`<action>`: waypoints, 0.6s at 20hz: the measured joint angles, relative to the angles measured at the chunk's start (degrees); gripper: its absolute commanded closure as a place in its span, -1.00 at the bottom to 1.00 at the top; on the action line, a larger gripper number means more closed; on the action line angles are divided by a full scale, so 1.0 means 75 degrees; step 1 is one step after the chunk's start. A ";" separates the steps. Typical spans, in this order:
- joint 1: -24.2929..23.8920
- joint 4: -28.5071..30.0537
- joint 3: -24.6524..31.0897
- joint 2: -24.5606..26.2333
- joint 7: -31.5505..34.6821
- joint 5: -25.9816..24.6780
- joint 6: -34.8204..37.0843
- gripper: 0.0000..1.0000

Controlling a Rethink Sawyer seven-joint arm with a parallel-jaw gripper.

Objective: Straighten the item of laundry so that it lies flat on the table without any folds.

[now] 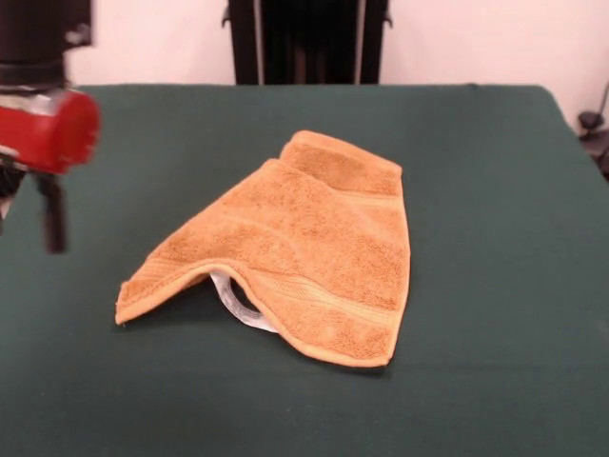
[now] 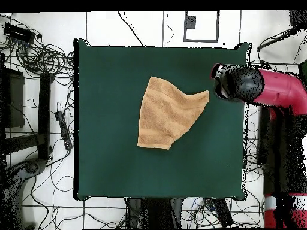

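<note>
The golden-orange towel (image 1: 295, 248) lies near the middle of the dark green table (image 1: 495, 190), folded over on itself into a rough triangle. One corner points out to the left in the front view, and a white ring (image 1: 238, 303) peeks from under the raised front fold. In the overhead view the towel (image 2: 165, 114) sits a little above the centre of the table (image 2: 108, 150). My gripper (image 1: 52, 214) hangs under the red and black arm at the left edge of the front view, apart from the towel. In the overhead view the gripper (image 2: 225, 81) is over the table's right edge, just beyond the towel's pointed corner.
A black frame (image 1: 306, 38) stands behind the table's far edge. A dark stand (image 1: 595, 133) shows at the right edge of the front view. Cables (image 2: 36, 57) and black equipment (image 2: 60, 129) lie on the floor beside the table.
</note>
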 measured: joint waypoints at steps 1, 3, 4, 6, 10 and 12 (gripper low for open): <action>0.0062 -0.0011 0.0000 0.0028 0.0000 0.0024 0.0023 -1.00; 0.0261 -0.0042 -0.0001 0.0106 0.0000 0.0158 0.0094 -1.00; 0.0360 -0.0057 -0.0001 0.0145 0.0000 0.0225 0.0130 -1.00; 0.0496 -0.0098 0.0000 0.0209 0.0000 0.0345 0.0172 -1.00; 0.0855 -0.0305 -0.0004 0.0498 0.0002 0.0757 0.0224 -1.00; 0.0998 -0.0387 -0.0025 0.0651 0.0006 0.0950 0.0222 -1.00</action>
